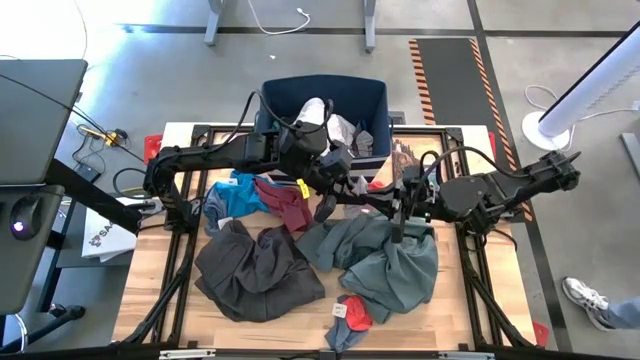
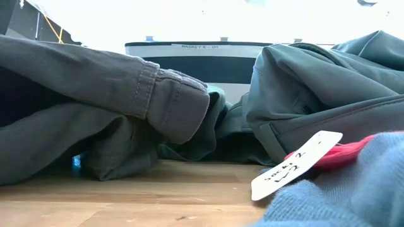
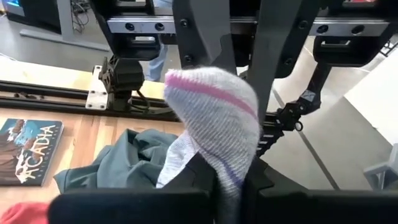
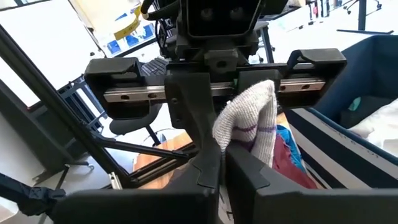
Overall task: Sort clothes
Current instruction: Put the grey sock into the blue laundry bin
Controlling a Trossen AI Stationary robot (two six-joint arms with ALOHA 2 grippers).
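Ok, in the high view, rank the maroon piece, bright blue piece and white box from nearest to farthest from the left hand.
From the left hand, shut on a sock:
1. maroon piece, just to its left.
2. bright blue piece, farther left.
3. white box, beyond the table's left edge.

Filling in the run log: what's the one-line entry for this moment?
left gripper: shut on striped sock | right gripper: shut on same sock | sock: midair above table

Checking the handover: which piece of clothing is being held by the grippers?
The small grey sock with pink and purple stripes, pinched between the left gripper and the right gripper; no other garment is gripped.
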